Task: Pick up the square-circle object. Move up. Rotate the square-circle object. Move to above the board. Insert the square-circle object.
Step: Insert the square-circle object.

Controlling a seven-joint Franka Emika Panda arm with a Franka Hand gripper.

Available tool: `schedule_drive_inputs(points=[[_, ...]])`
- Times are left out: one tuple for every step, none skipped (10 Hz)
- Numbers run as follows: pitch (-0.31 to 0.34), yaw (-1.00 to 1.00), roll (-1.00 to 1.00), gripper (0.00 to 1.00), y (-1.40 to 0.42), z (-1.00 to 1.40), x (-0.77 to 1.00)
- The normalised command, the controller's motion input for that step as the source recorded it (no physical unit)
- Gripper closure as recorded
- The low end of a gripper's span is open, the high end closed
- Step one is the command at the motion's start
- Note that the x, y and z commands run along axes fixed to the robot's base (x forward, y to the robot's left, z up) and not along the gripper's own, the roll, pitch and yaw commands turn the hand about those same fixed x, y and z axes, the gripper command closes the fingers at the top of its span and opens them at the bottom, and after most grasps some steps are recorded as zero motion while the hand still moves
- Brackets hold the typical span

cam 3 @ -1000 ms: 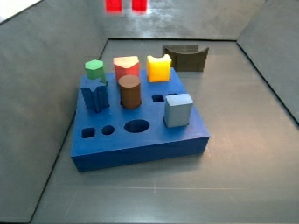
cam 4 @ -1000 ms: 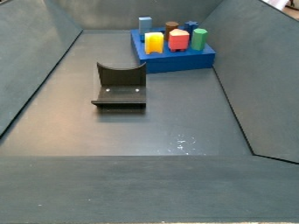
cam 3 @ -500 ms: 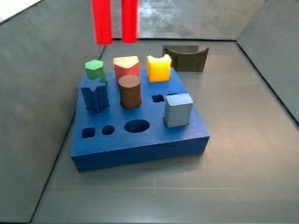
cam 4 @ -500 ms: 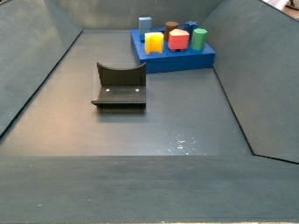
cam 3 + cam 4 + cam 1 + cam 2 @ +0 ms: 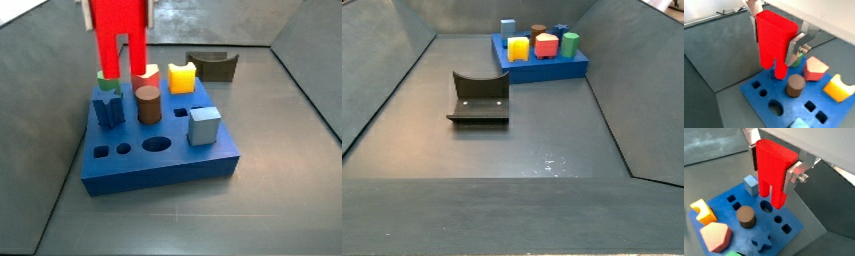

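The gripper (image 5: pixel 774 37) squeezes the top of the red square-circle object (image 5: pixel 773 45) between its two silver fingers (image 5: pixel 795 47). The object hangs straight down, well above the blue board (image 5: pixel 764 86).

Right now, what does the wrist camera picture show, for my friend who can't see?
The gripper holds a tall bright red two-pronged block upright above a thick blue slab with holes, where a brown cylinder and other coloured pegs stand.
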Motion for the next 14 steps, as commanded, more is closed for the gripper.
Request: schedule_drive_inputs(points=[[-0.127,-0.11,0.12,1.00,-0.25,-0.49,-0.17],[-0.101,-0.11,0.10,1.00,-0.28,-0.39,-0.01],[-0.107,-0.09,0.08,1.00,-0.27,-0.38,0.00],[-0.089,-0.05,0.07,1.00,-0.15,-0.41,0.00],[-0.064,-0.04,0.08,1.00,-0.11,-0.46,0.00],[-0.040,-0.03,0.08,1.00,-0.09,-0.49,0.01],[-0.066,-0.04,0.08,1.00,-0.03,-0.57,0.00],[-0.077,-0.04,0.11,1.00,-0.02,-0.65,-0.03],[-0.067,-0.02,0.15,1.00,-0.02,-0.67,-0.13],[-0.033,0.00,0.18,1.00,-0.01,-0.61,-0.23],[-0.020,0.00,0.16,1.00,-0.05,-0.48,-0.18],[0.000,0.00,0.00,1.00,0.00,-0.03,0.00],[0.000,0.00,0.08,1.00,-0.05,-0.38,0.00],[-0.010,0.00,0.15,1.00,-0.10,-0.52,0.00]])
